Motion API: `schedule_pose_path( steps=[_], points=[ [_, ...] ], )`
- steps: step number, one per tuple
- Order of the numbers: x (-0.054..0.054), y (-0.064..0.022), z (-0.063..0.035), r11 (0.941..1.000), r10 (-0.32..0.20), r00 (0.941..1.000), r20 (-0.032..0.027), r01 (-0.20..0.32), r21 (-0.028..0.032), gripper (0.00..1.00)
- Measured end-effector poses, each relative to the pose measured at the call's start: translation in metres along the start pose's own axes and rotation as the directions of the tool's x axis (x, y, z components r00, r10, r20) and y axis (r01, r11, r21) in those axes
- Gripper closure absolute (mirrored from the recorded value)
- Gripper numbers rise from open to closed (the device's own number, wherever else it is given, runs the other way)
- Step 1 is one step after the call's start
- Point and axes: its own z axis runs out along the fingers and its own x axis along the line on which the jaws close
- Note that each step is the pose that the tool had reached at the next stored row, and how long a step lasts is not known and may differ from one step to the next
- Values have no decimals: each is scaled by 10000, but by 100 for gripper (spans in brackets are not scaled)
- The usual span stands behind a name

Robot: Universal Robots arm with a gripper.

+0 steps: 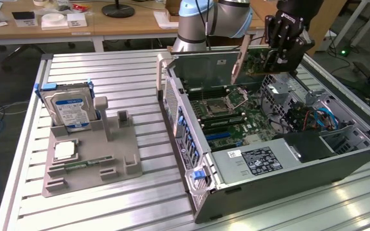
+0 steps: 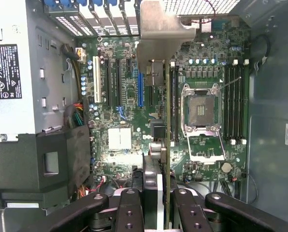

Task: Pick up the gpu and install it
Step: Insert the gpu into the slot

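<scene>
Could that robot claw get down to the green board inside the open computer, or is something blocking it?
Probably yes. The computer is open, and the gripper, shut on the card, hangs above the board with nothing visible between them.

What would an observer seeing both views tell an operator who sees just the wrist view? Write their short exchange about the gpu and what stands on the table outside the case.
Operator: My gripper is shut on the gpu, edge-on over the motherboard. Where over the case am I?
Observer: You hang over the far end of the computer case, which lies open side up on a slatted metal table.
Operator: What is outside the case?
Observer: A grey holder on the exterior view's left, with a hard drive standing upright in it.
</scene>
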Motion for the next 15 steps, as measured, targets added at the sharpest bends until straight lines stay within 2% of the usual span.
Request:
schedule_pose_path(
  steps=[4, 6, 9, 11, 14, 15],
  points=[
    [-6, 2, 20, 9996, -285, 9996, 81, 285, 9, 72],
    [-6, 1, 36, 9989, -464, 9989, 94, 464, 21, 72],
    [-6, 25, 64, 9985, -525, 9986, 94, 524, 155, 72],
    [-6, 67, 88, 9984, -524, 9986, 93, 522, 223, 72],
    [-6, 120, 137, 9983, -515, 9986, 92, 513, 260, 72],
    [-5, 140, 147, 9984, -514, 9986, 110, 511, 261, 72]
  ],
)
